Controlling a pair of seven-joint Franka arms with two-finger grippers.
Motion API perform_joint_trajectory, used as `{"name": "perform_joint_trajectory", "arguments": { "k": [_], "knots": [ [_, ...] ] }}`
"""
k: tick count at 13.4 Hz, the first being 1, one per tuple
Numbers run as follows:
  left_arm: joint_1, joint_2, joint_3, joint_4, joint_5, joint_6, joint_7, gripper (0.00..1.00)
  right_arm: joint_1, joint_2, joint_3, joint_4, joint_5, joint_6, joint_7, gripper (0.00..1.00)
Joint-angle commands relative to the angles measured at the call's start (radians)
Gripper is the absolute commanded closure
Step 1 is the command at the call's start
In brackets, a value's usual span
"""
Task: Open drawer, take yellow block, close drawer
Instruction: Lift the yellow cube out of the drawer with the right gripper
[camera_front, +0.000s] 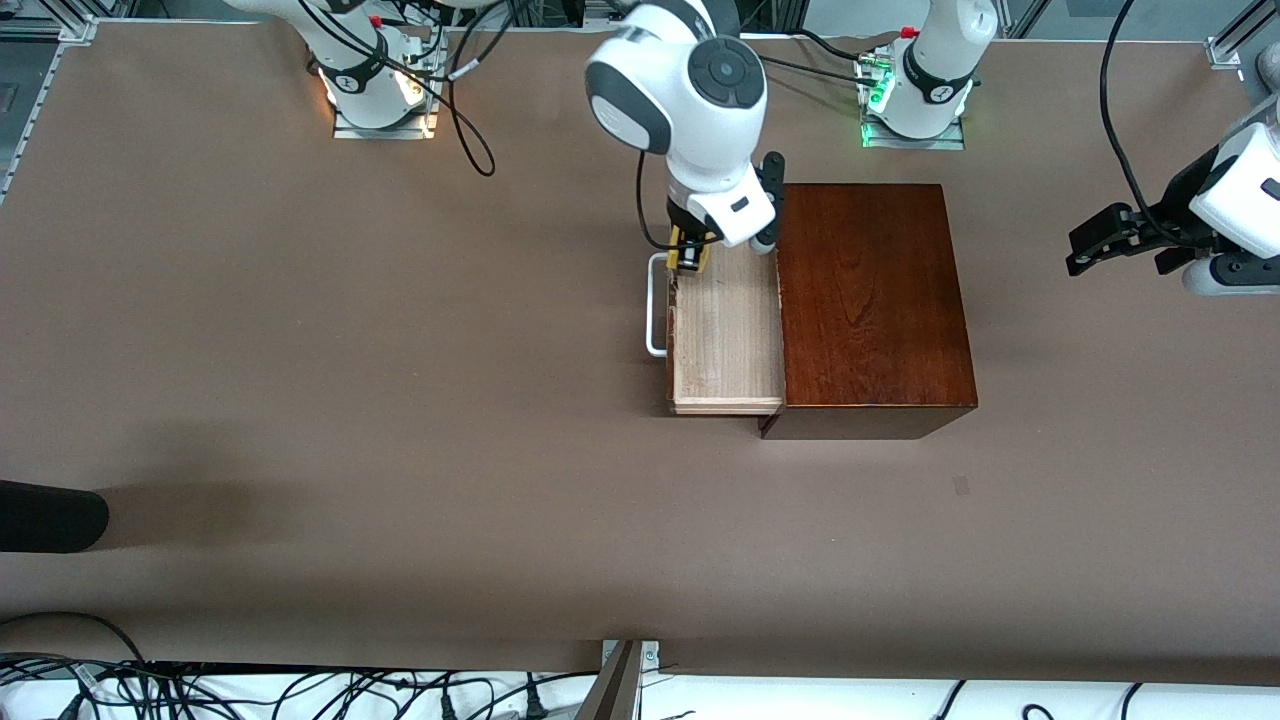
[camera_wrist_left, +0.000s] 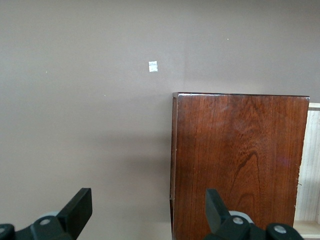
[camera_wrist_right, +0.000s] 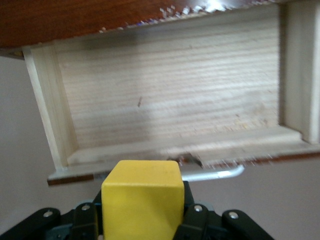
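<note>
The drawer (camera_front: 725, 335) stands pulled out of the dark mahogany box (camera_front: 870, 300) toward the right arm's end of the table, its pale wood tray bare. Its white handle (camera_front: 655, 310) faces that end. My right gripper (camera_front: 690, 255) is shut on the yellow block (camera_front: 688, 252) and hangs over the drawer's front edge, at the corner nearest the robots' bases. In the right wrist view the yellow block (camera_wrist_right: 142, 200) sits between the fingers above the drawer (camera_wrist_right: 170, 100) and its handle (camera_wrist_right: 215, 173). My left gripper (camera_front: 1115, 245) waits open in the air past the box, toward the left arm's end.
The left wrist view shows the mahogany box (camera_wrist_left: 240, 160) from above, bare brown table beside it and a small white mark (camera_wrist_left: 153, 66) on the cloth. A black object (camera_front: 50, 515) pokes in at the table's edge at the right arm's end. Cables (camera_front: 470, 110) trail near the bases.
</note>
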Motion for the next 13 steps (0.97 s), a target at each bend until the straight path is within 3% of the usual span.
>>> {"name": "perform_joint_trajectory", "arguments": {
  "k": [1,6,10,13],
  "knots": [
    [-0.005,0.011,0.002,0.023,0.020,-0.004,-0.008,0.00,-0.041,-0.056,0.001,-0.012,-0.004,-0.027,0.055,1.00],
    [-0.005,0.011,0.002,0.023,0.020,-0.002,-0.008,0.00,-0.053,-0.153,-0.061,-0.093,-0.004,-0.054,0.398,1.00],
    [-0.005,0.011,0.003,0.023,0.020,-0.004,-0.008,0.00,-0.053,-0.288,-0.167,-0.255,0.019,-0.036,0.401,1.00],
    [-0.005,0.011,0.003,0.023,0.020,-0.002,-0.008,0.00,-0.053,-0.440,-0.253,-0.488,0.057,0.074,0.439,1.00]
  ]
}}
